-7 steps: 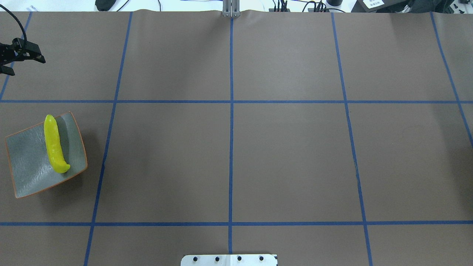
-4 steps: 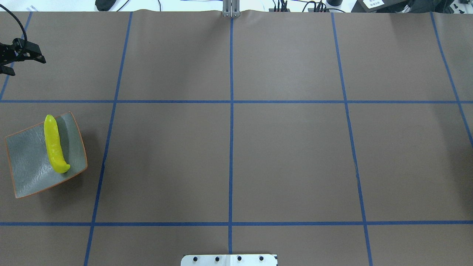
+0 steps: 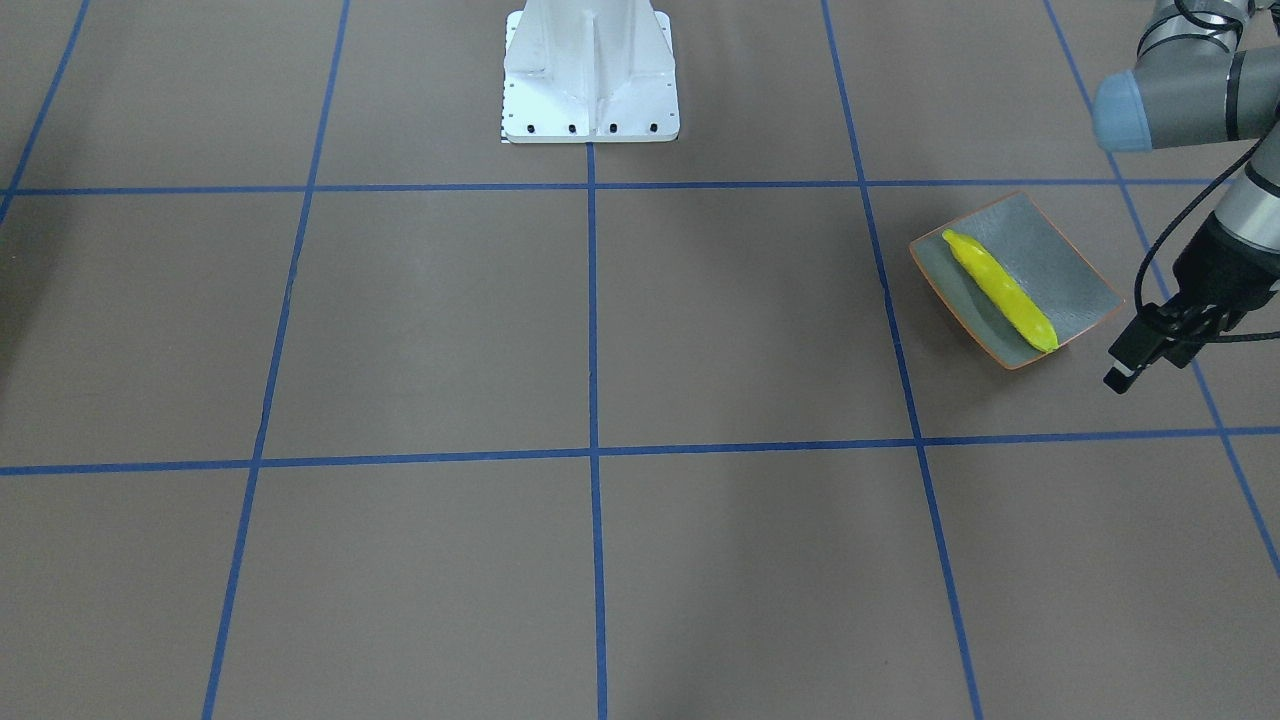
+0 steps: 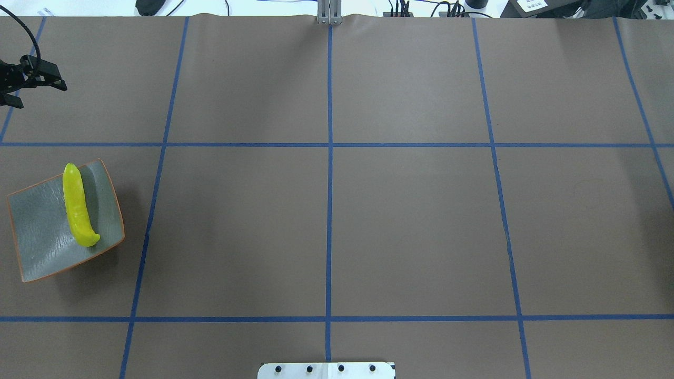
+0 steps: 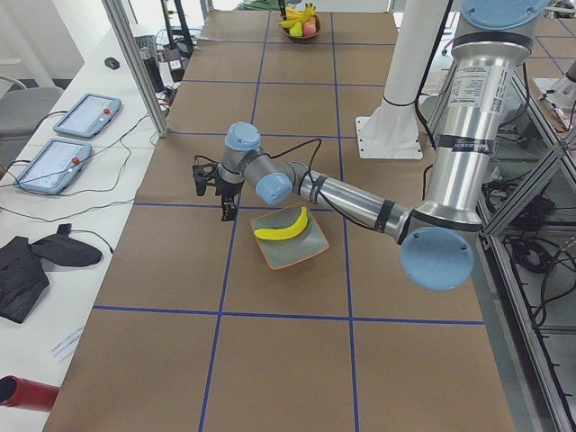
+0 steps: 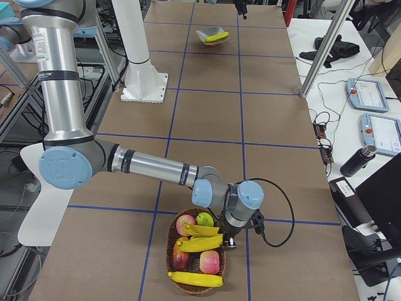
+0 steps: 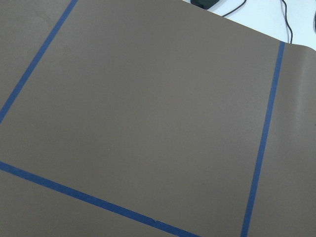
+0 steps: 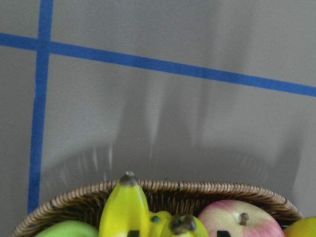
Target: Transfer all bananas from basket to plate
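Your left gripper (image 4: 36, 93) hangs released, jaws spread, above the counter (image 4: 337, 226) beyond the plate (image 4: 37, 247) and apart from it. One banana (image 4: 78, 208) lies on the plate, along the side nearer the counter's middle. At the counter's other end your right gripper (image 6: 233, 241) sits at the rim of the wicker basket (image 6: 191, 290). It is partly open. Three more bananas (image 6: 200, 243) lie in the basket among apples (image 6: 209, 262).
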